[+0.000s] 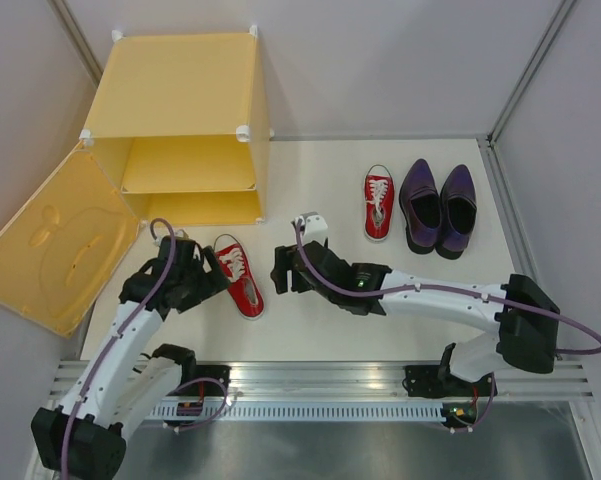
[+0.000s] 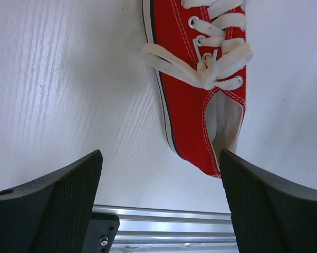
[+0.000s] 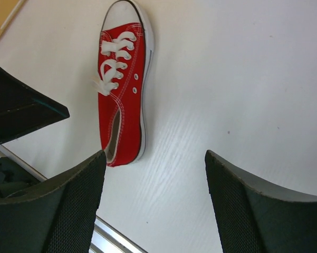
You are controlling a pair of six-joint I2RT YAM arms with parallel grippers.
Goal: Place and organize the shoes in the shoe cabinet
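Observation:
One red sneaker [image 1: 241,276] lies on the white table between my two grippers, toe toward the back. My left gripper [image 1: 212,268] is just left of it and open. In the left wrist view that sneaker [image 2: 200,79] has its heel beside the right finger [image 2: 274,211], and nothing sits between the jaws of the left gripper [image 2: 161,179]. My right gripper [image 1: 282,270] stands open right of it, and its wrist view shows the same sneaker [image 3: 122,89] left of the empty right gripper [image 3: 155,179]. The second red sneaker [image 1: 379,202] and two purple shoes [image 1: 421,205] [image 1: 459,211] lie far right. The shoe cabinet [image 1: 180,90] stands back left.
The cabinet's door [image 1: 60,245] is swung open to the left, and its inner shelf [image 1: 190,185] shows. A metal rail [image 1: 320,385] runs along the table's near edge. Grey walls close in both sides. Part of the left arm [image 3: 16,110] shows in the right wrist view.

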